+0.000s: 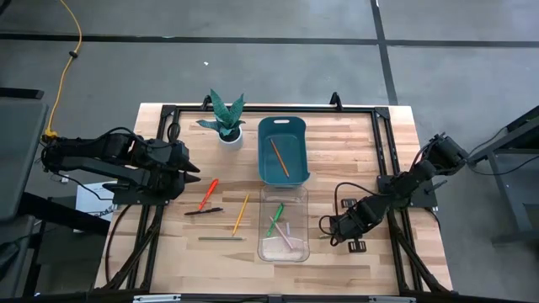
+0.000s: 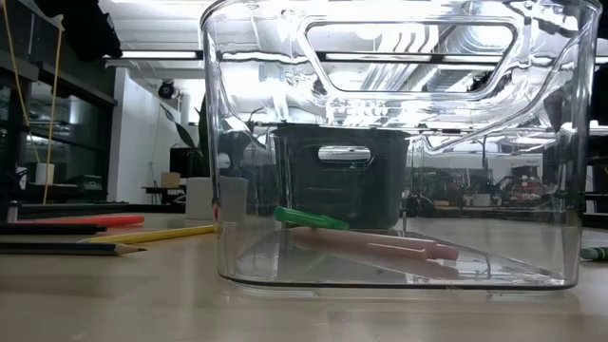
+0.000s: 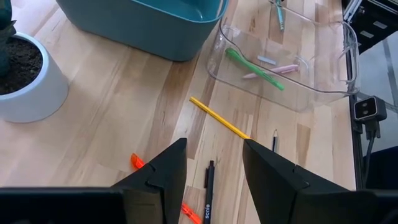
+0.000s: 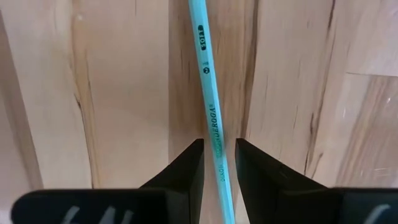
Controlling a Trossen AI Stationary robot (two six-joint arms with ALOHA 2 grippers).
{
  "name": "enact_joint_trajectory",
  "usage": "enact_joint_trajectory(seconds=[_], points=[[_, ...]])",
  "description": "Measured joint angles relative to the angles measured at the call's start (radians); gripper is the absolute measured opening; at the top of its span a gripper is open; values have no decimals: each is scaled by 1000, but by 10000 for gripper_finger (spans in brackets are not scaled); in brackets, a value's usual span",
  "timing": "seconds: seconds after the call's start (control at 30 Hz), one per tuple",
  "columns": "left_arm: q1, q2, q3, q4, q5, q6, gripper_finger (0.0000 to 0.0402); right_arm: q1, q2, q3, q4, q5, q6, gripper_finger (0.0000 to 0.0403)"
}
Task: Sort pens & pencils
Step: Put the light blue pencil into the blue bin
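A red pen (image 1: pixel 208 194), a black pen (image 1: pixel 203 211), a yellow pencil (image 1: pixel 241 213) and a grey-brown pencil (image 1: pixel 221 238) lie flat on the table. A green pen (image 1: pixel 275 219) and a pink pen (image 1: pixel 285 237) lie in the clear bin (image 1: pixel 263 249). One orange pencil (image 1: pixel 280 157) lies in the teal bin (image 1: pixel 263 172). My left gripper (image 3: pixel 214 143) is open and hovers over the red pen (image 3: pixel 138 162) and black pen (image 3: pixel 208 186). My right gripper (image 4: pixel 219 142) points down at a light teal pencil (image 4: pixel 205 68) lying on the wood. Its fingers stand on either side of it with a narrow gap.
A potted plant (image 1: pixel 226 122) stands at the far left of the teal bin. A dark frame rail (image 1: pixel 253 108) runs round the table top. Bare wood lies between the clear bin and my right gripper (image 1: pixel 324 225). A yellow cable (image 1: pixel 72 59) hangs off the table's left.
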Motion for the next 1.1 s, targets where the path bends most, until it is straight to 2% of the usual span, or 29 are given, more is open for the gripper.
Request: enact_joint_trajectory(seconds=[0.83,0.97,1.1], points=[[0,0,0,0,-2,-3,145,0,-2,-29,6,29,46,82],[0,0,0,0,-2,-3,145,0,-2,-29,5,31,60,67],[0,0,0,0,-2,-3,145,0,-2,-30,4,35,62,34]])
